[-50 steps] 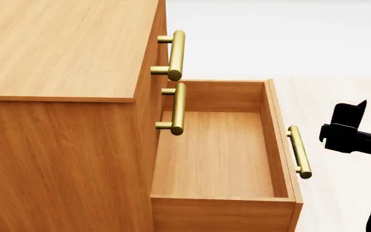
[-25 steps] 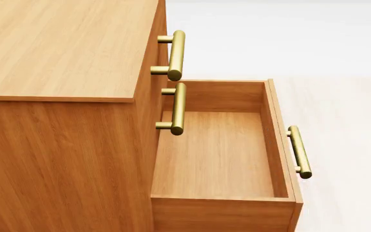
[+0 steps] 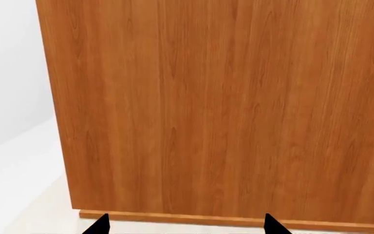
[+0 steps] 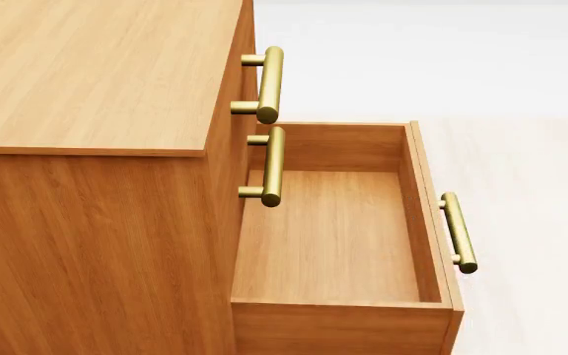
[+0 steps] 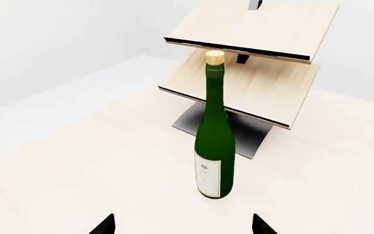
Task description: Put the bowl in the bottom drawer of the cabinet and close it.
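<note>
The cabinet [image 4: 86, 185] fills the left of the head view, and its bottom drawer [image 4: 333, 237] stands pulled out and empty, brass handle [image 4: 458, 232] on its front. The bowl is out of view. Neither arm shows in the head view. My left gripper [image 3: 185, 229] is open, only its two black fingertips [image 3: 99, 225] showing, facing a plain wood side of the cabinet [image 3: 219, 107] near its base. My right gripper [image 5: 183, 229] is open with nothing between its tips, pointing at a tall green bottle [image 5: 215, 141] on the pale floor.
A pale wood rack [image 5: 252, 63] with two slanted shelves on a dark base stands behind the bottle. The two upper drawers are shut, their brass handles [image 4: 269, 85] jutting out above the open drawer. Pale floor spreads to the right of the cabinet.
One second ago my right arm showed black at the head view's right edge beside the drawer handle. It left that view half a second ago. The drawer has not moved.
</note>
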Available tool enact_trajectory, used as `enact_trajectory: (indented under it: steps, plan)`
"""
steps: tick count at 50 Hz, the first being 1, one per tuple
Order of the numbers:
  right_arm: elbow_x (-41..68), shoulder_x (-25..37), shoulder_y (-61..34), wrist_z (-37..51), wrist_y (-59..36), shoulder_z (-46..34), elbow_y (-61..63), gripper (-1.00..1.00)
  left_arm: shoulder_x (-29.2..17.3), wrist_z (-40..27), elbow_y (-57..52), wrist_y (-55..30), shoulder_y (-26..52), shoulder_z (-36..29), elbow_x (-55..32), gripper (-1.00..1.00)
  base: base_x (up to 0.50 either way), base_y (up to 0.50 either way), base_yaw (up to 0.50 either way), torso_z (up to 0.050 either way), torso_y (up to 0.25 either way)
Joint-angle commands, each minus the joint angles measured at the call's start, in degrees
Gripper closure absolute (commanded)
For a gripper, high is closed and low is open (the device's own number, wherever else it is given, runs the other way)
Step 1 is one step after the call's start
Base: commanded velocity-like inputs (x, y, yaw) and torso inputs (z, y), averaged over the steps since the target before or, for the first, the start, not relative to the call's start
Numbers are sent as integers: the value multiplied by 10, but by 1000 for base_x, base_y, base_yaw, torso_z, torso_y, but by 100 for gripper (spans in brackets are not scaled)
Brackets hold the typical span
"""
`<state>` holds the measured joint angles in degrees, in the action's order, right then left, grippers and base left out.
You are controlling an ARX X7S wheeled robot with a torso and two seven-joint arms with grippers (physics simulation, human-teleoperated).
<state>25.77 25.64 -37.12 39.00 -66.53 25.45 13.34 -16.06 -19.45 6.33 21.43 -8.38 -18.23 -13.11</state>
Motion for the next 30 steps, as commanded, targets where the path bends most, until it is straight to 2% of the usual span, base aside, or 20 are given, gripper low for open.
enact_trajectory:
  steps: [1,30]
  plan:
    - [14,-12,-10,15,-40,35,-23,-100,-2,0,3,6,-3,-1,-1,-100,0,0,0,0,0]
    - [3,-29,-16,54,-54,83,-71,-100,-9,-5,-1,5,-3,-4,-4,-100,0,0,0,0,0]
